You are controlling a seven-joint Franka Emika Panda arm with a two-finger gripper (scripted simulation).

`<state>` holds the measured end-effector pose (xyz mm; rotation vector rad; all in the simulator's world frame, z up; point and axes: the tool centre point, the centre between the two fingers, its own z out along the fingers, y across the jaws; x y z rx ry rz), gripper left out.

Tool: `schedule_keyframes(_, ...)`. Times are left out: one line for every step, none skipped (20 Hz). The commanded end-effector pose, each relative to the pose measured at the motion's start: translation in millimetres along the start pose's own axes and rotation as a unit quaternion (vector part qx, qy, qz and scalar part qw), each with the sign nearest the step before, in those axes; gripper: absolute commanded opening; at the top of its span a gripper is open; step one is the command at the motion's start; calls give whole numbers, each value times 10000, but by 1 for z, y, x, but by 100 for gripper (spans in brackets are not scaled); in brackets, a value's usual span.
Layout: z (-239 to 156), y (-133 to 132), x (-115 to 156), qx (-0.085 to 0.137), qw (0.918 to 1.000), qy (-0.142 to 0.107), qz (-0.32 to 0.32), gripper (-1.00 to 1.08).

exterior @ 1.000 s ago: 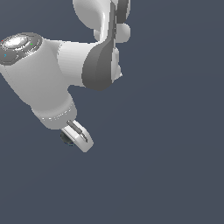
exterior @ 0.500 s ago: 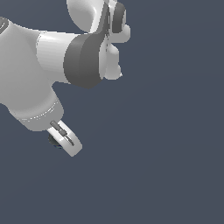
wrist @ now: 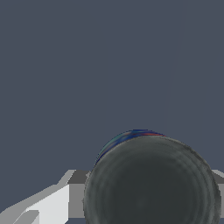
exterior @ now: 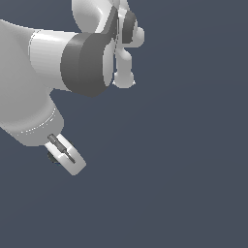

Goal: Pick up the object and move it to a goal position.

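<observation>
The object is a can with a flat, round dark grey end and a blue, teal and red side. It fills the lower middle of the wrist view [wrist: 151, 183] and sits between two grey fingers [wrist: 77, 176]. In the exterior view it is a tiny dark spot [exterior: 52, 157], mostly hidden behind the hand. My gripper [exterior: 61, 155] hangs below the big white arm at the exterior view's lower left, off any surface. It is shut on the object. Its slim dark grey finger [exterior: 61, 148] shows against the white hand.
The white and grey arm links [exterior: 82, 63] fill the exterior view's upper left. All else in both views is a plain dark blue-grey background. No goal marker shows.
The arm has swung towards the camera and now looks larger. The gripper has moved a little to the exterior view's left, with the can staying at its tip.
</observation>
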<state>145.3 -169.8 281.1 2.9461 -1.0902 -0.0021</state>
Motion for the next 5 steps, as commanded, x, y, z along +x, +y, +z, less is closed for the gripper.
schedule_keyframes(-2,0,1,3,10000,5,-2,-100)
schedule_keyframes(-2,0,1,3,10000,5,-2,-100)
schedule_keyframes(-2,0,2,3,10000,5,-2,-100)
schedule_keyframes(-2,0,2,3,10000,5,-2,-100)
schedule_keyframes(-2,0,2,3,10000,5,-2,-100)
